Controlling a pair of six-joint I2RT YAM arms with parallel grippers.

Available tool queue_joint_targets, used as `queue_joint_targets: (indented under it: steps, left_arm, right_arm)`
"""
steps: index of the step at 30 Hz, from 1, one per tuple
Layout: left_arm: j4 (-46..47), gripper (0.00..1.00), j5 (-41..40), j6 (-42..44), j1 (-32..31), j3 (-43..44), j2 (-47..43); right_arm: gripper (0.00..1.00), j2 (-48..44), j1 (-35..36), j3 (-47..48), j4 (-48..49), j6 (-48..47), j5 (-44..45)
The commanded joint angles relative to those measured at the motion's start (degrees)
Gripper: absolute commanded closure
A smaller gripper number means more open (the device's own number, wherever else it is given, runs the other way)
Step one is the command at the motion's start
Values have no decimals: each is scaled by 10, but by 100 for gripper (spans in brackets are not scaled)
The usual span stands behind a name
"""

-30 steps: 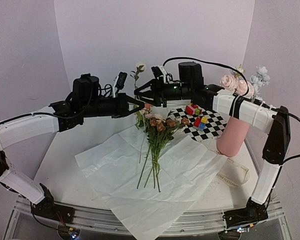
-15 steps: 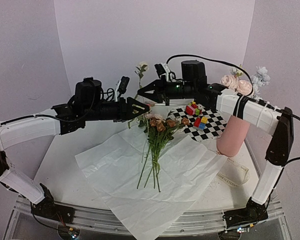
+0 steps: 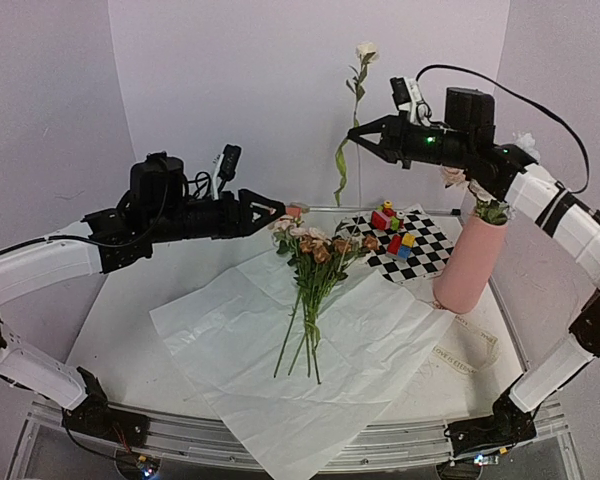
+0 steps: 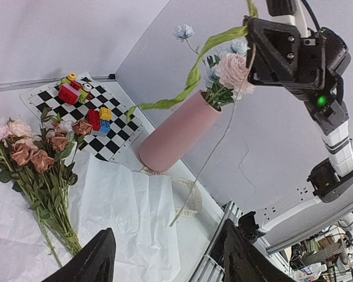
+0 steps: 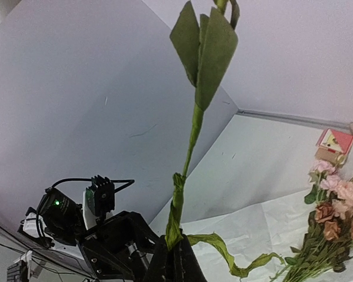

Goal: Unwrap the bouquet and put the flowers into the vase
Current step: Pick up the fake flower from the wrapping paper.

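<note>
**Carrying a Single Stem to the Vase**

The right gripper [image 3: 360, 138] is pinching one flower stem [image 3: 357, 92], jaws shut tight on it, and is holding it high above and to the left of the vase [image 3: 467, 265]. The bloom is pointing up. A long leaf [image 3: 341, 170] and the thin lower stem are trailing below the fingers.

The left gripper [image 3: 278, 208] is hovering farther left of the vase, jaws standing apart with nothing between them.

The remaining flowers [image 3: 310, 265] are lying on the opened white paper [image 3: 380, 340], left of the vase and apart from it. The checkered mat [image 3: 430, 250] with toy blocks is sitting between them and the vase. Pink blooms [image 3: 458, 178] are already crowding the vase mouth.

Judged procedure for this step:

1. The right arm is needing enough height for the trailing stem end to clear the vase rim and the blooms already standing in it.
2. The stem end, not the gripper, is the part needing centring over the vase mouth.
3. The drooping leaf is risking a snag on the rim, so a slow, vertical descent is looking safest.
4. Release is making sense only once the stem end is well inside the vase.
</note>
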Motion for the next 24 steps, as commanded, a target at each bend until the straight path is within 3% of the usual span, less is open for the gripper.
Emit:
queue_joint_targets:
  steps: [1,9,18,24]
  left_arm:
    - [-4,36,-18,42,-1,19,-2]
    - [-18,36,-8,81,-1,38,29]
    - [-20,36,6,117,0,61,58]
    - [-20,37,20,95,0,60,68]
  right_arm:
    - [100,-55,-3,24,-4,-86,30]
    - [100,-137,-5,43,-44,-188,130]
    - [100,-189,-5,83,-45,-243,275]
    - [100,-204,-5,125,-37,-265,381]
